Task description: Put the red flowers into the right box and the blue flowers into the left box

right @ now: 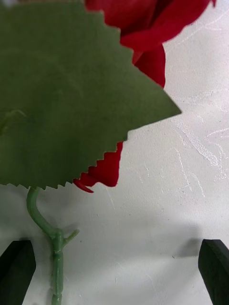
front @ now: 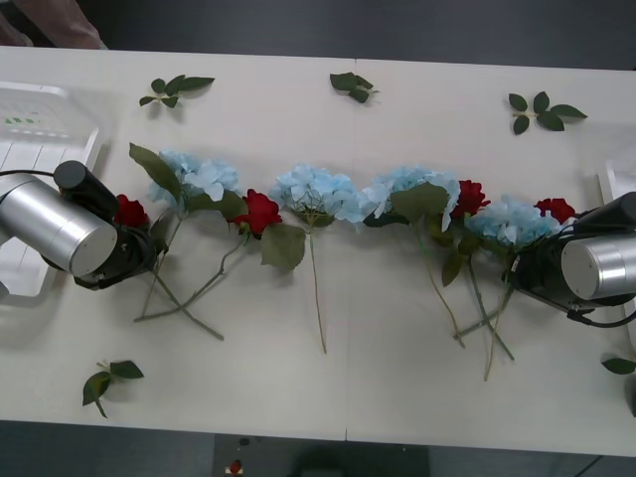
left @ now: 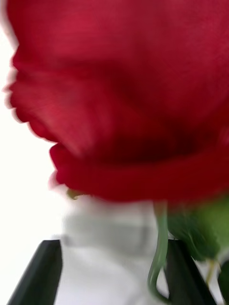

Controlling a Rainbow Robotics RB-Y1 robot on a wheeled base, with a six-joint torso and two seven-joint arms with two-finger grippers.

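A shallow white plastic tray with a raised rim, the left box (front: 40,119), sits at the left edge of the white table (front: 378,388); faint green marks on it cannot be read. Beside it the left gripper (front: 139,253), on a silver cylindrical wrist, is lowered over the leftmost of the dark-red artificial roses, the red flowers (front: 130,211). In the left wrist view its black fingers (left: 43,271) stand apart with the rose's thin green stem (left: 160,257) against the inner face of one; whether they pinch it cannot be told.

A row of blooms runs across the middle of the table: fluffy pale-blue hydrangea-like heads, the blue flowers (front: 316,192), alternate with further red roses, long green stems trailing toward the near edge. Loose green leaf sprigs (front: 175,89) lie scattered along the far edge and near the front-left corner.

At the right end the right gripper (front: 522,268) hovers over the stems by the last rose. Its wrist view shows black fingers (right: 16,276) spread wide and unclenched, a green stem (right: 56,257) just inside one of them, a serrated green leaf (right: 67,100) and red petals beyond. The white rim of the right box (front: 618,174) shows at the right edge.
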